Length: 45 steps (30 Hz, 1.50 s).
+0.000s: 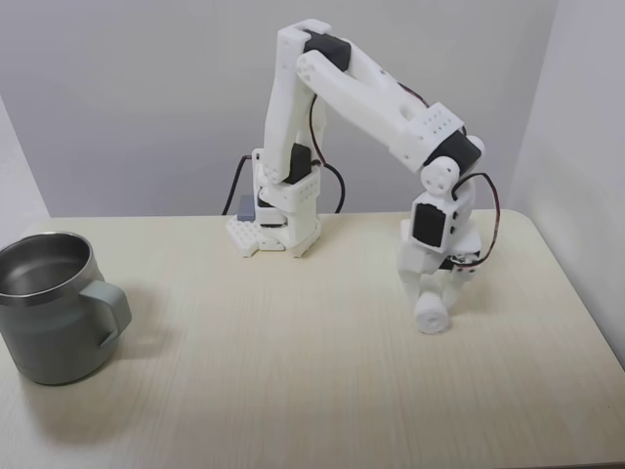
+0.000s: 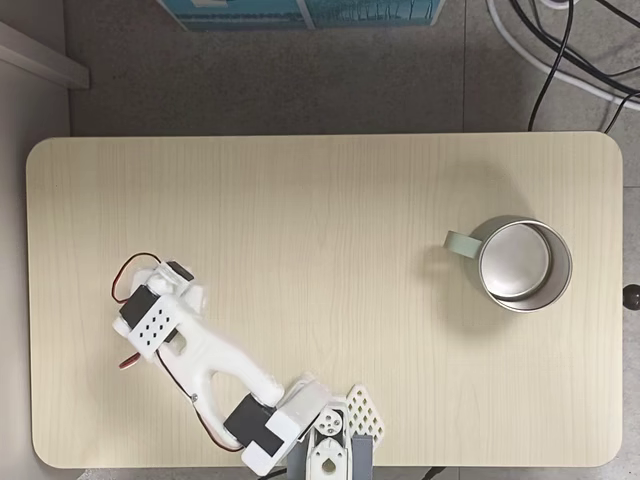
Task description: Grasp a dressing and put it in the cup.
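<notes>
The gripper (image 1: 437, 298) has its jaws closed on the gauze roll (image 1: 431, 315) (barely off the table). Lift straight first, then swing across to the mug (image 1: 51, 311), well apart.

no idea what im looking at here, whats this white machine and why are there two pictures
The white machine is a small robot arm bolted to the back edge of a pale wooden table. One picture looks at it from the front; the other looks straight down, so the sides are swapped. At the arm's tip is its gripper, whose jaws are closed around a little white roll of gauze, the dressing, held low at the table's surface. In the picture from above, the arm hides that roll. The other object is a grey-green metal cup with a handle, standing empty at the opposite end.
</notes>
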Tool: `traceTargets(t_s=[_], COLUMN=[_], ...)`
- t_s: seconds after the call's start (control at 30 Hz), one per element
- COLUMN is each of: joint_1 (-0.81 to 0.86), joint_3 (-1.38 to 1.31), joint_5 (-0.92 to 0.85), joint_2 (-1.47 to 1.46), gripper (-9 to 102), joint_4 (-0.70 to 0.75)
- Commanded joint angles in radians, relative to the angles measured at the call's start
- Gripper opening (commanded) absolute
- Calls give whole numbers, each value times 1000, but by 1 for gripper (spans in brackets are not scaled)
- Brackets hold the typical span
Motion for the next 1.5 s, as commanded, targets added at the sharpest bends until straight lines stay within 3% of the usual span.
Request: traceTargets(t_s=[0.0, 0.3, 0.53, 0.77, 0.97, 1.13, 1.47], joint_1=[3, 140, 517, 1074, 1387, 1554, 1704], joint_3=[-18, 95, 293, 383, 403, 403, 397], joint_5=[18, 118, 144, 219, 278, 262, 175], joint_2=[-97, -549, -778, -749, -621, -503, -276], gripper=[0, 0, 0, 0, 0, 0, 0], joint_4=[12, 324, 525, 512, 472, 385, 255])
